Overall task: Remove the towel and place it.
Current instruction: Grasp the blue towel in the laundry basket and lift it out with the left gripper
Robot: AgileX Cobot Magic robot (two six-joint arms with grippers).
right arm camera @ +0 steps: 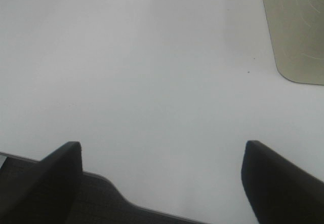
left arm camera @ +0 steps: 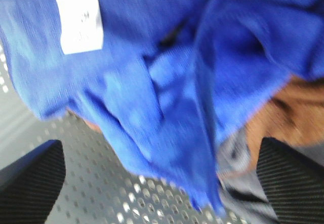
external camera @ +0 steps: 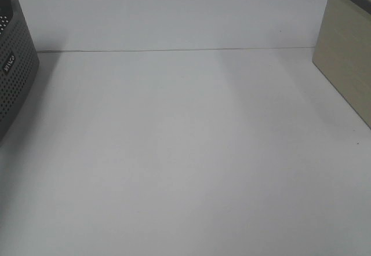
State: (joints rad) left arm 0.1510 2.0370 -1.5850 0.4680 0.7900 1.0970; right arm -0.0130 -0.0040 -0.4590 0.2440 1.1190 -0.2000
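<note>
The left fingers (left arm camera: pixel 30 183) are hanging wide open over the blue towel (left arm camera: pixel 167 82), bunched in the grey basket (external camera: pixel 14 76) at the high view's left edge, w/ the right fingers (right arm camera: pixel 55 178) gaping over the table (right arm camera: pixel 152 82), so a deep pinch is prob. risking dragging the brown cloth (left arm camera: pixel 298 112) beside it out too.

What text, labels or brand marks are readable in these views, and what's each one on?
Nothing can be read for certain.
Small badge on the grey basket wall, exterior high view: pale letters, turned sideways, too small to read.
White label at a corner of the blue towel, left wrist view: faint grey marks, too blurred to read.
Beige box: no text visible.
Right wrist view: no text.
</note>
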